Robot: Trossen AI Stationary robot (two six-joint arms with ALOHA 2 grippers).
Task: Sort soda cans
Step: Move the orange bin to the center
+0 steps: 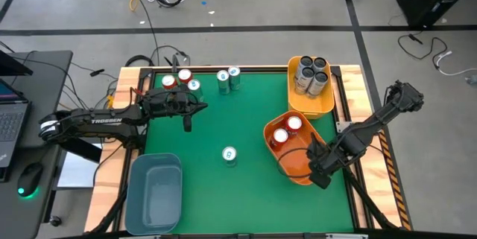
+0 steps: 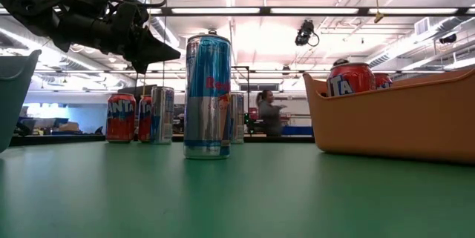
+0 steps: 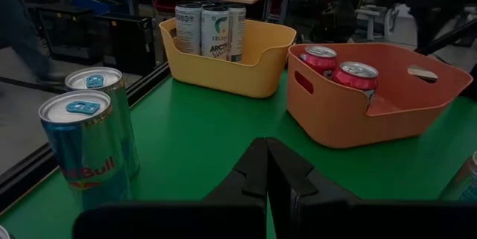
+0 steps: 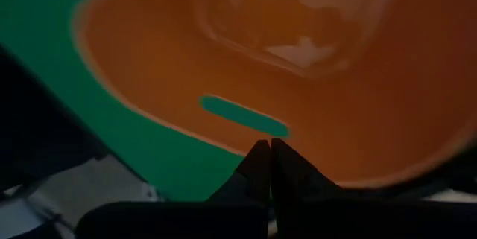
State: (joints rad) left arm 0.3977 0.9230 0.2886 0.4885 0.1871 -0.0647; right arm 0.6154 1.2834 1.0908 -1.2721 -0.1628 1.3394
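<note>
the job looks about half done. the yellow bin (image 1: pixel 328 105) at the table's far right corner holds four grey cans (image 1: pixel 311 74). the orange bin (image 1: pixel 298 166) by the right edge holds two red cans (image 1: pixel 288 129). the blue bin (image 1: pixel 153 190) (near left corner) has nothing in it. two red cans (image 1: pixel 176 80) and three blue cans (image 1: pixel 218 80) wait along the far edge, one blue can (image 1: pixel 229 155) mid-table. the left gripper (image 1: pixel 188 122) is closed tight, holding nothing, near those. the right gripper (image 1: pixel 319 181) is closed tight at the orange bin's near rim.

Grey floor (image 1: pixel 298 38); bright ceiling strip lights (image 2: pixel 245 10)
</note>
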